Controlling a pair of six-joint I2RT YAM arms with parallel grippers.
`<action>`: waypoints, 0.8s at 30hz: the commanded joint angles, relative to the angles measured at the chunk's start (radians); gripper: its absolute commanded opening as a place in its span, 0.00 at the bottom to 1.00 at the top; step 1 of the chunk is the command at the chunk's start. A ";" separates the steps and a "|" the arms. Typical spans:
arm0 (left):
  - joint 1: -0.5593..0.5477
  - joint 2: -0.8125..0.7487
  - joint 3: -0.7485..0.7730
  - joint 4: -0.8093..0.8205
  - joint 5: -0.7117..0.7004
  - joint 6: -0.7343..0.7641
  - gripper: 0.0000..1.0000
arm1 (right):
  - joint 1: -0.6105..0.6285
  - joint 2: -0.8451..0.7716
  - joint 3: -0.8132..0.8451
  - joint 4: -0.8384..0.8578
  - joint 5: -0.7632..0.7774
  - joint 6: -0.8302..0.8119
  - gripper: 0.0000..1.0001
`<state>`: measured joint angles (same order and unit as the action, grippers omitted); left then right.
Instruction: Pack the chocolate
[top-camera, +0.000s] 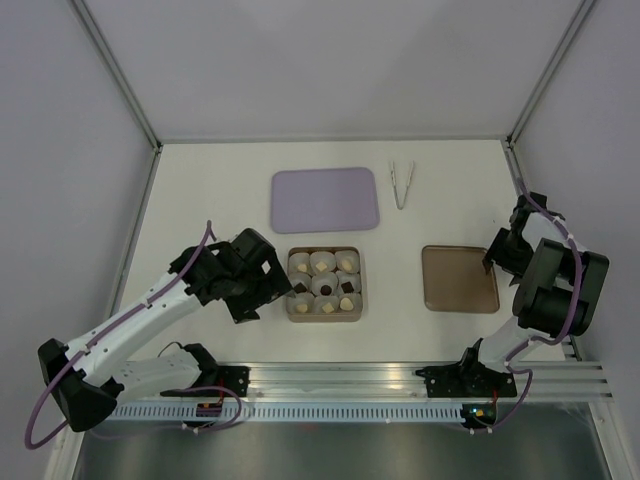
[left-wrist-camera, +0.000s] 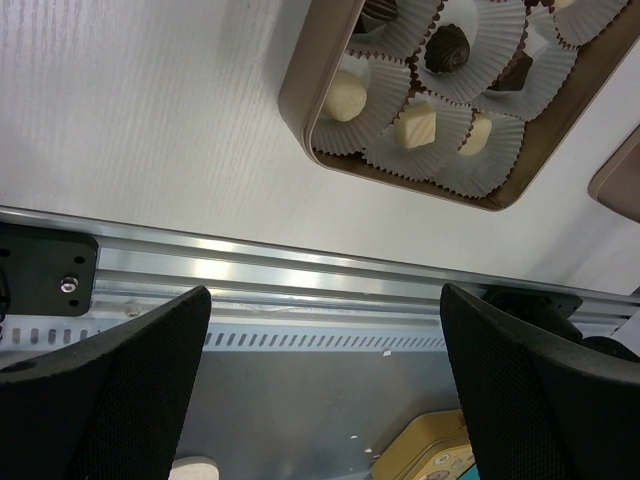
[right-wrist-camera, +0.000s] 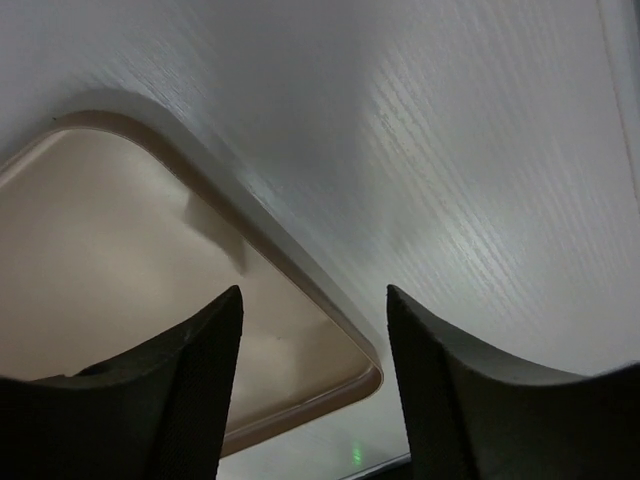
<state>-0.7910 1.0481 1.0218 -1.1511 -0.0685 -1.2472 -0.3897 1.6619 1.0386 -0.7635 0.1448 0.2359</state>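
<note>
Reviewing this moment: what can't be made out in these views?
Top view: chocolates in the box too small to read fine detail.
Left wrist view: top edge cuts the box; only some cups show.
Right wrist view: brown tray cut by the left edge and hidden behind claw fingers; whether the right claw touches it is unclear.

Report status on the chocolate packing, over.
Left end effector open, empty. Right end effector open over brown tray corner. Chocolates in box. Nothing blocking.
</note>
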 joint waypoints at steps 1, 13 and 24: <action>0.007 -0.002 0.031 0.030 0.012 0.040 1.00 | -0.003 0.015 -0.054 0.059 -0.011 -0.004 0.63; 0.007 -0.048 0.000 0.028 0.019 0.011 0.99 | -0.003 0.061 -0.103 0.127 -0.186 -0.040 0.13; 0.006 -0.011 0.100 0.059 0.064 0.157 1.00 | -0.002 -0.108 -0.123 0.127 -0.313 -0.049 0.01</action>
<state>-0.7910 1.0264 1.0737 -1.1355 -0.0418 -1.1664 -0.3920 1.6249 0.9237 -0.6647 -0.0986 0.1894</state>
